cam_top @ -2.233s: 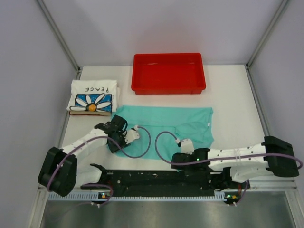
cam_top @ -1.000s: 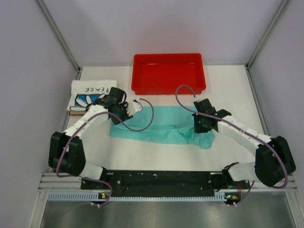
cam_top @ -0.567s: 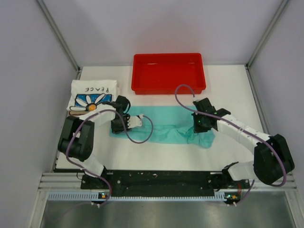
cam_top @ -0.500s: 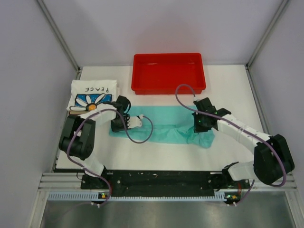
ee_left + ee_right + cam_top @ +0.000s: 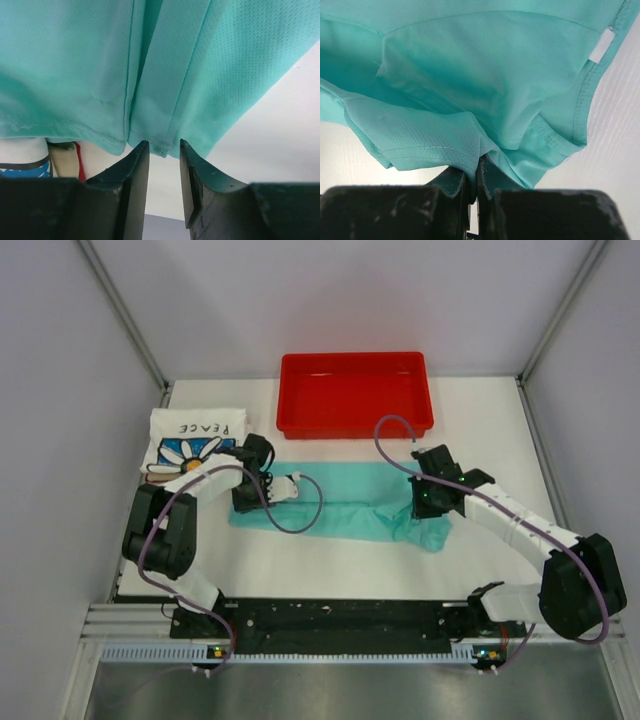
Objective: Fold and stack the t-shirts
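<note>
The teal-green t-shirt (image 5: 345,502) lies mid-table, folded over into a long band. My left gripper (image 5: 248,490) is at its left end, open, with the shirt's hem (image 5: 160,146) just beyond the fingertips and nothing between the jaws. My right gripper (image 5: 425,502) is at the right end, shut on a fold of the teal shirt (image 5: 440,145) beside the collar. The white daisy "PEACE" t-shirt (image 5: 195,443) lies folded at the back left, its edge showing in the left wrist view (image 5: 25,160).
A red plastic tray (image 5: 355,392) stands at the back centre, just behind the teal shirt. The enclosure walls close in on both sides. The arm bases and a black rail (image 5: 330,625) run along the near edge.
The teal shirt's near half was lifted and folded back into a band. The left gripper has since let go and shifted at the left end; the right gripper still holds.
</note>
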